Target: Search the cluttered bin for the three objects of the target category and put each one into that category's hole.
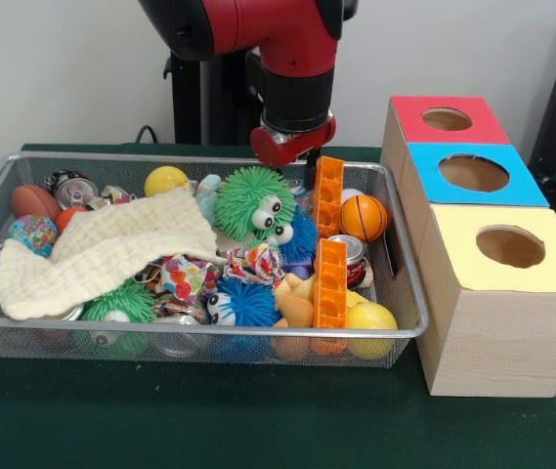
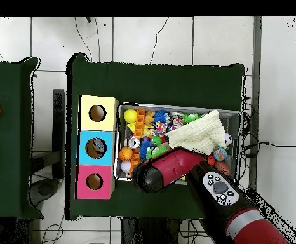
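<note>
Mesh of the wire bin (image 1: 402, 327) shows you toys heaped under a cream cloth (image 1: 102, 249), left of the blue-topped box's hole (image 1: 473, 173). You can't tell whether the gripper (image 1: 309, 168) is parted or clenched; the orange block strip (image 1: 328, 195) hides its tips.

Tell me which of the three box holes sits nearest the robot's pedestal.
The hole in the red-topped box; the blue hole and yellow hole lie farther from it.

A: Any lettering you can read on the silver wire mesh basket (image 1: 395, 332), or on the three pale wooden boxes with coloured tops (image 1: 497, 337)?

B: None. The cans in the basket (image 1: 74, 191) carry print, too small to make out.
</note>
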